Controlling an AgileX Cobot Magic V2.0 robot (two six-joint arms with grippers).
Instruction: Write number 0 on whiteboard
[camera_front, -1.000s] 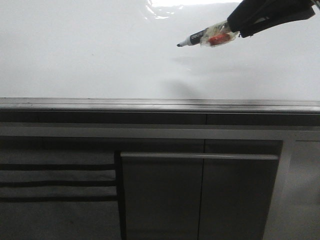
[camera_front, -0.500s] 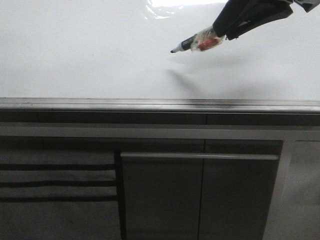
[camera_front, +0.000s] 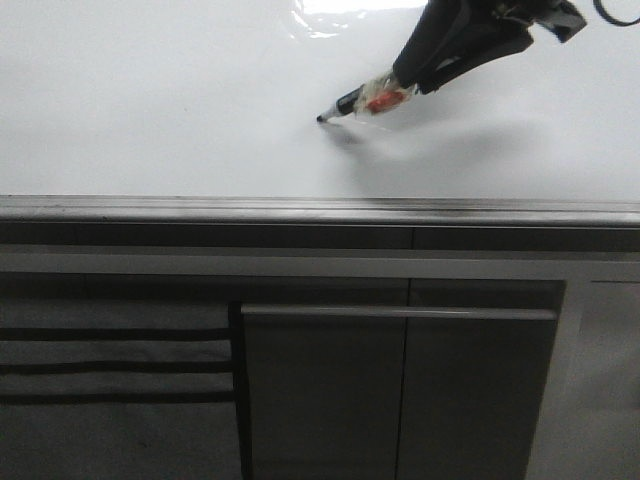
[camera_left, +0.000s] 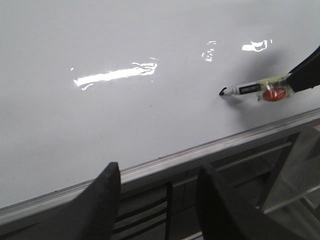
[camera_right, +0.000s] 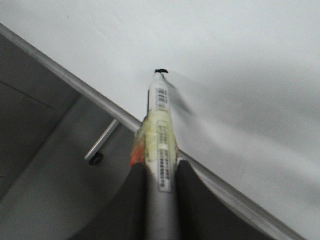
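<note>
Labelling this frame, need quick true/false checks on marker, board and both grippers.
1. The right gripper holds the taped black-tipped marker. True.
2. The marker tip is at the glossy white whiteboard surface, a tiny black mark at it. True.
3. A complete oval is already drawn. False: only that small mark shows.
4. The left gripper grips an eraser. False: it is open and holds nothing.
5. The marker is capped. False: its tip is bare.

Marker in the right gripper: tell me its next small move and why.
Probably start drawing the oval's curve. The right gripper holds the marker with its tip at the whiteboard, where only a tiny black mark shows, so the 0 is barely begun.
</note>
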